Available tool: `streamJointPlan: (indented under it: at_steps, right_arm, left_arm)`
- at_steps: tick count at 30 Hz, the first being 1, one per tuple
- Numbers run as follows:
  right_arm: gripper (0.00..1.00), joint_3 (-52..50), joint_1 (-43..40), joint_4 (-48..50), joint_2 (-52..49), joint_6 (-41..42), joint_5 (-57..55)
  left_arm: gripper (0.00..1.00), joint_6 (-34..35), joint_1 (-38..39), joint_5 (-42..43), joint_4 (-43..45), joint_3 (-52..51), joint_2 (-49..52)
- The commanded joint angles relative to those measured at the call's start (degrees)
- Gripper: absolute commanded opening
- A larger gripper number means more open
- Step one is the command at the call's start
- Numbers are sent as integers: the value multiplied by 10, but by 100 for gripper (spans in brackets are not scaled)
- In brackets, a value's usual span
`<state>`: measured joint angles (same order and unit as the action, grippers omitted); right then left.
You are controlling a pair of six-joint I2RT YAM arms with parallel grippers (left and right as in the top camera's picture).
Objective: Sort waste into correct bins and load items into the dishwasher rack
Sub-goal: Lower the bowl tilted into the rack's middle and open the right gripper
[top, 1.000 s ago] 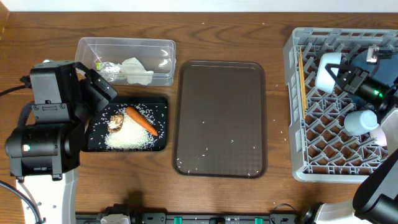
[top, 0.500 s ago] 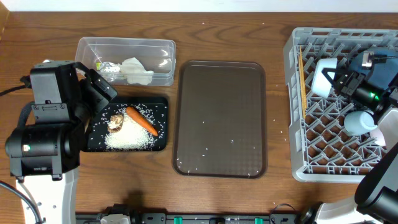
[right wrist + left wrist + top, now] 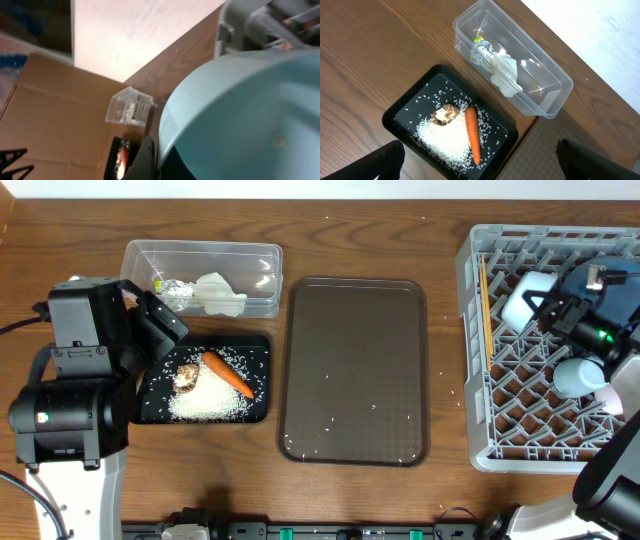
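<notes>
My right gripper (image 3: 548,310) is shut on the rim of a light-blue cup (image 3: 527,300), holding it tilted over the back of the grey dishwasher rack (image 3: 480,450). That cup (image 3: 240,115) fills the right wrist view, with one finger (image 3: 146,160) outside its rim. A pinkish-white cup (image 3: 578,376) and chopsticks (image 3: 486,310) lie in the rack. The black tray (image 3: 258,345) holds rice (image 3: 208,402), a brown lump (image 3: 186,376) and a carrot (image 3: 228,374). The clear tub (image 3: 200,252) holds a wrapper (image 3: 175,288) and crumpled paper (image 3: 218,292). My left gripper (image 3: 480,170) hangs open above the black tray (image 3: 400,112).
A flat brown serving tray (image 3: 355,370) with a few stray rice grains lies between the bins and the rack. The left arm's bulky black body (image 3: 75,380) stands left of the black tray. A cardboard box (image 3: 60,115) shows beyond the table's far edge.
My right gripper has shifted slightly with the light-blue cup over the rack, first toward the front-left and then back a little. The left arm has not moved.
</notes>
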<state>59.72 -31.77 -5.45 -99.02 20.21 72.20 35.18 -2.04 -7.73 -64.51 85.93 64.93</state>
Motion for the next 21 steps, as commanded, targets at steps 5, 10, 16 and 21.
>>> streamJointPlan:
  at_steps: [5, 10, 16, 21]
  right_arm:
    - [7, -2, -35, -22, -13, 10, -4]
    - [16, -2, -38, -49, -1, 10, -9]
    - [25, 0, -38, -124, 68, -4, -117]
    - [42, 7, -37, -221, 170, -16, -255]
  left_arm:
    - [98, 1, 1, -9, -2, 2, 2]
    - [98, 1, 1, -9, -2, 2, 2]
    - [98, 1, 1, -9, -2, 2, 2]
    - [98, 1, 1, -9, -2, 2, 2]
